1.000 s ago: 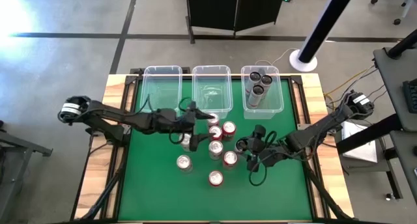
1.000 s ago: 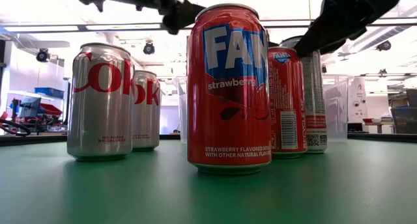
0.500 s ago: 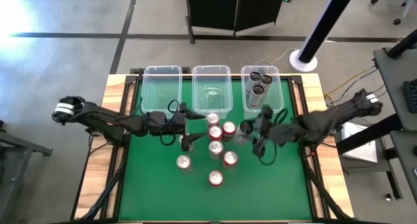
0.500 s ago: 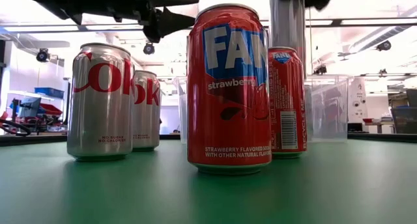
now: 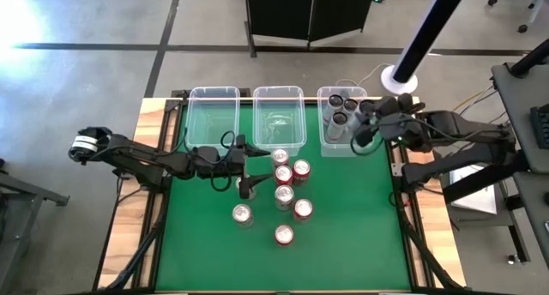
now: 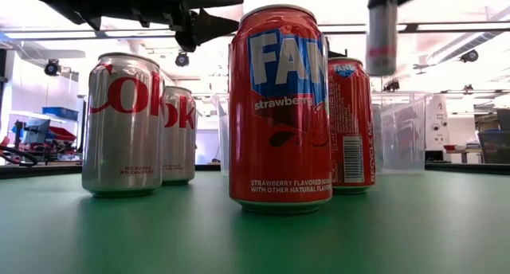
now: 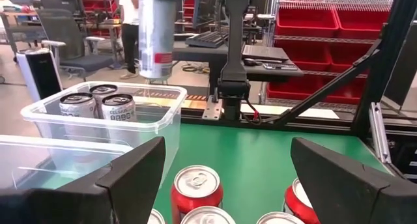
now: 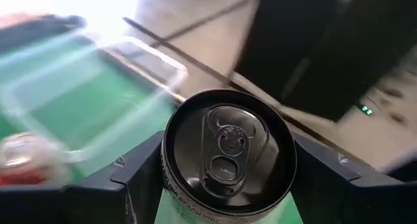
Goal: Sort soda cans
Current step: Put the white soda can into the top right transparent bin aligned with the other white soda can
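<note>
Right gripper [image 5: 361,129] pinches a dark can [image 8: 228,151] by its sides, fingers either side. Can upright, long axis vertical, top up, held in the air over the right bin [image 5: 326,142], which holds three dark cans [image 5: 341,108]. Left gripper [image 5: 254,164], fingers spread, hangs over the cluster of red and silver cans [image 5: 284,195] standing on the green mat [image 5: 360,235].

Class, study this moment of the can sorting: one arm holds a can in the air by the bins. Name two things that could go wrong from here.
1. The right gripper carries a can high beside the right bin, which already holds three cans; released off-centre, it might strike them or the rim.

2. The open left gripper sits close to the clustered red cans, so advancing could topple neighbours.
</note>
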### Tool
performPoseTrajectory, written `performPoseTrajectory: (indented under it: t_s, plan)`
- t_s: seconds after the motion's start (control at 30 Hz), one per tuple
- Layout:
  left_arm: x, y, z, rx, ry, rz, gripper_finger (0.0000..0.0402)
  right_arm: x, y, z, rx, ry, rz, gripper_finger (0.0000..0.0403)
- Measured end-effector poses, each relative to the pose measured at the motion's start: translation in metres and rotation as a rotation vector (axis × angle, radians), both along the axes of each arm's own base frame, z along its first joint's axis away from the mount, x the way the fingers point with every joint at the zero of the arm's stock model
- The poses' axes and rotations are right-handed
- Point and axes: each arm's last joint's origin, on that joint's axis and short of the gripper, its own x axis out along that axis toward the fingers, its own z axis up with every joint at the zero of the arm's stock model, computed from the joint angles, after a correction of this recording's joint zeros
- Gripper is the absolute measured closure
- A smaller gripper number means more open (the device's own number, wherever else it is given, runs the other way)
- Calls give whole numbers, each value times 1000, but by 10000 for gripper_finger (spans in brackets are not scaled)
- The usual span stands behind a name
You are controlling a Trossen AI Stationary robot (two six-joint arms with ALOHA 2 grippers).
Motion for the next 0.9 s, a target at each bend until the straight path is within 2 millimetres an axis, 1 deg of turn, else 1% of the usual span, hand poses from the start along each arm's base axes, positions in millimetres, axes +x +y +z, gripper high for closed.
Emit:
performPoseTrajectory:
  t_s: [0.13,0.2,0.4,0.57,0.73,0.8,0.9]
  plan:
    - [0,0,1,5,-7,0,86,-1,-8,-27,8,40,-58,148]
    - [0,0,1,5,-6,0,86,0,-12,-41,17,25,-80,148]
    - [-1,0,3,-15,-14,0,86,4,-28,-88,45,46,-155,145]
    - [-14,-3,22,-34,-91,-16,86,7,-37,-119,72,16,-180,144]
    - [-31,1,47,-34,-186,-10,86,9,-39,-138,91,11,-177,141]
    - [-36,4,56,-66,-187,-2,86,8,-39,-144,94,14,-185,141]
    - [-39,8,68,-105,-140,15,86,6,-40,-152,96,14,-197,139]
